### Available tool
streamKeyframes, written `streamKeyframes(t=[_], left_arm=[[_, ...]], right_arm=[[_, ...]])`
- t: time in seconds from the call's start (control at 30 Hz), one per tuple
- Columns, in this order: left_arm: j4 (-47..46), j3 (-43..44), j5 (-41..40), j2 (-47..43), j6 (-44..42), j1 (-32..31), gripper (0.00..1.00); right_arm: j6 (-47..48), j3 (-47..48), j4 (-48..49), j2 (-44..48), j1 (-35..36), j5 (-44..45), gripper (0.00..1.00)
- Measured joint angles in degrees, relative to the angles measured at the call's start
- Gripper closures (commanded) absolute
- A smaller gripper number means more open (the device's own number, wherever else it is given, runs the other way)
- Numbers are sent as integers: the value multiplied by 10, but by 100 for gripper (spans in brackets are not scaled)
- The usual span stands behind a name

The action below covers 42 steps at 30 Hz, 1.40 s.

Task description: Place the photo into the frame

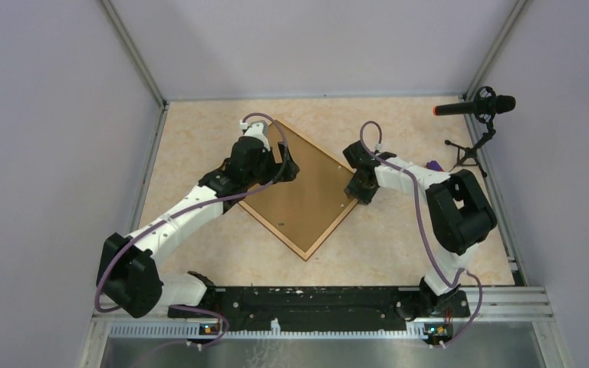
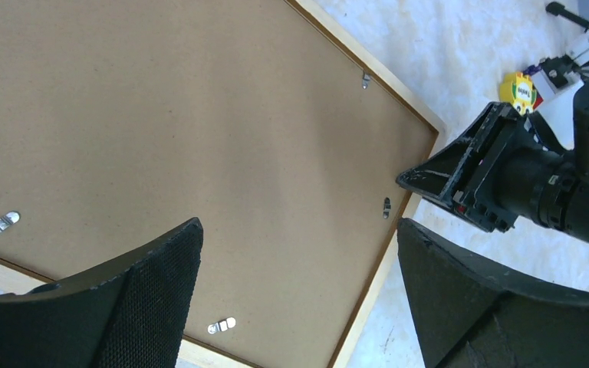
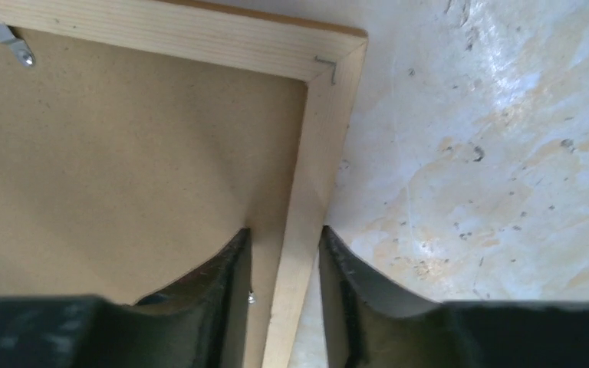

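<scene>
The frame [image 1: 307,252] of light wood lies face down on the table, turned like a diamond, with a brown backing board [image 1: 303,192] filling it. The photo is hidden. My left gripper [image 1: 287,165] hovers over the frame's upper left part; in the left wrist view it [image 2: 299,226] stands wide open above the board [image 2: 199,138], holding nothing. My right gripper [image 1: 359,192] is at the frame's right corner. In the right wrist view it [image 3: 285,230] straddles the wooden rail [image 3: 310,169], one finger over the board and one over the table, with gaps showing on both sides.
Small metal clips [image 2: 0,224] [image 2: 221,325] sit along the board's edges. A microphone on a stand [image 1: 479,105] is at the back right, with a purple item [image 1: 432,165] and a yellow round thing [image 2: 520,92] near it. Walls close three sides.
</scene>
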<state>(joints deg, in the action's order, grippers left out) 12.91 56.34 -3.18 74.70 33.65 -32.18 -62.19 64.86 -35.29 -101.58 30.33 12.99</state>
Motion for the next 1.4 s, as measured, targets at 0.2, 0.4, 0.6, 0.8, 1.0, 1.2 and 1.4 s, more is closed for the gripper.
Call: streamKeyframes(t=[0.2,0.4,0.6,0.8,1.0,1.2,1.4], left_arm=[[12,0,12,0,-20,0,1],[28,0,14,0,-37,25,1],[67,0,3,4,-32,105,1],[81,-30,-38,4,-18,171,3],[78,-70,-33,27,-23,194,20],[79,-44,17,128,-54,198,29],[98,20,43,197,-63,206,38]], right_arm=[[10,-13,12,10,-1,8,100],[62,-49,70,30,-7,23,100],[219,-88,168,49,-64,10,100],[360,-131,229,77,-119,-19,100],[450,-131,258,71,-160,-99,100],[478,-117,252,61,-167,-142,46],[430,-74,167,58,-166,-144,38]])
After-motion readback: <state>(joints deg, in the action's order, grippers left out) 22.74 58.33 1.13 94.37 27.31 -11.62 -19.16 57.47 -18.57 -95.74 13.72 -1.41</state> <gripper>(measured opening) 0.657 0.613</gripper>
